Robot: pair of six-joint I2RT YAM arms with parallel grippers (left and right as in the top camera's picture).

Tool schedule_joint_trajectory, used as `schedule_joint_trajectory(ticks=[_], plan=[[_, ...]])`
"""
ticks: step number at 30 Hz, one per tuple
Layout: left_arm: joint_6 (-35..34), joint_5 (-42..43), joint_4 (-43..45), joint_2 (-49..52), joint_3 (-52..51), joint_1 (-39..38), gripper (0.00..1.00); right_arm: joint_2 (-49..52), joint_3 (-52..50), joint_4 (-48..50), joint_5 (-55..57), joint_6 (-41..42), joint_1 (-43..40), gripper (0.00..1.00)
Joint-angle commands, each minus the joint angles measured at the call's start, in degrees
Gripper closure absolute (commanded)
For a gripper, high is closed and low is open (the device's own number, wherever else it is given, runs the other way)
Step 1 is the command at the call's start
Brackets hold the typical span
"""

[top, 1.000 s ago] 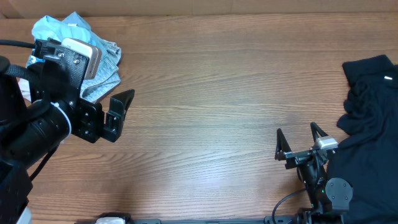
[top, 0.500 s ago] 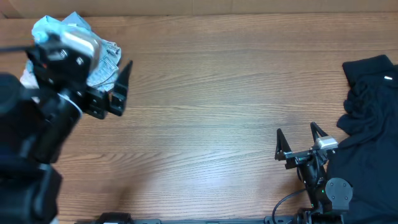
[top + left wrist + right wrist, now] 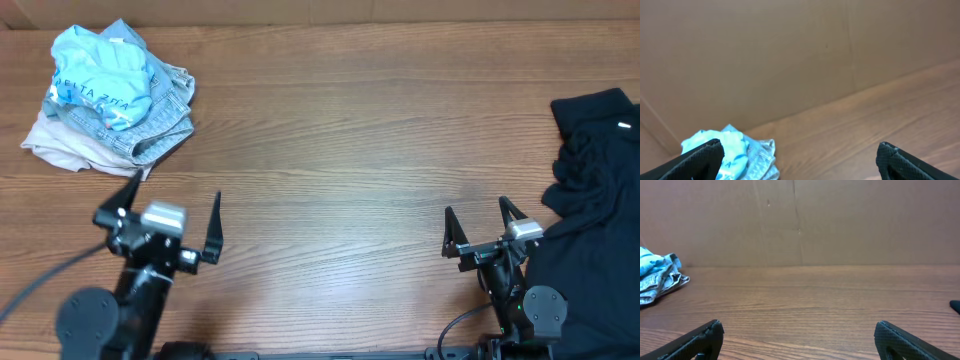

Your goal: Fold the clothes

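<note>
Counted on the wooden table (image 3: 330, 130): two grippers, four garments. Left gripper (image 3: 178, 186) at near left, jaws spread wide, gripping nothing. Right gripper (image 3: 476, 206) at near right, likewise wide and empty. Heaped at far left in one pile: one sky-blue T-shirt (image 3: 100, 75) on top, one pair of pale denim shorts (image 3: 168, 112) under it, one beige cloth (image 3: 58, 150) at the bottom. Pile just beyond the left gripper, the fingers well above the pile's height, not touching it. One black garment (image 3: 595, 170) bunched at the right edge, just right of the right gripper, apart from its fingers.
</note>
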Motion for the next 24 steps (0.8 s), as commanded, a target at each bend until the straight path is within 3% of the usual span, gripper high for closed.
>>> schedule_joint_trajectory(ticks=[1, 9, 16, 24], plan=[[-1.6, -2.6, 3.1, -7.0, -9.6, -0.2, 0.00, -0.7, -0.6, 0.3, -0.5, 0.0, -0.3, 0.00], [-7.0, -2.3, 15.3, -21.0, -29.3, 0.8, 0.00, -0.7, -0.6, 0.3, -0.5, 0.0, -0.3, 0.00], [-11.4, -0.8, 27.1, -21.0, -41.6, 0.8, 0.00, -0.7, -0.6, 0.3, -0.5, 0.0, -0.3, 0.00], [-12.6, -0.9, 23.0, -21.0, -42.0, 0.8, 0.00, -0.7, -0.6, 0.3, -0.5, 0.0, -0.3, 0.00]])
